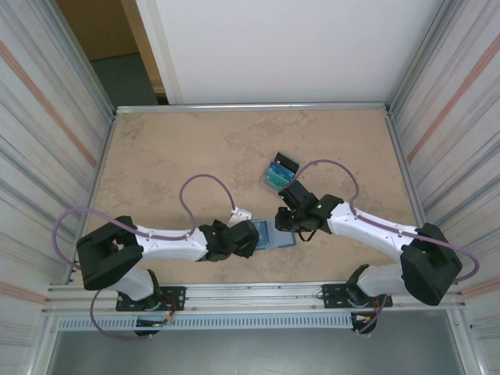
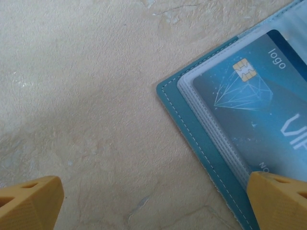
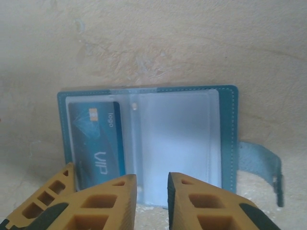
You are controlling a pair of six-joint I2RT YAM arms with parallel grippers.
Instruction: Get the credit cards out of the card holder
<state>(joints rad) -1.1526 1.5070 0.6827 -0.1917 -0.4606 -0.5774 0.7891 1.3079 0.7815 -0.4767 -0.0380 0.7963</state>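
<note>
Card holder (image 3: 172, 143) open; left end effector (image 2: 156, 201) splayed; right end effector (image 3: 152, 191) low, grip unclear

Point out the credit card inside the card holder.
The blue VIP card behind the clear sleeve of the card holder; the other cards lie in a clear box on the table.

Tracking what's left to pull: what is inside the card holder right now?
One blue VIP card sits in a clear sleeve of the card holder; the other sleeve looks empty. The right pincer covers the near edge, and stacked sleeves may hide more.
</note>
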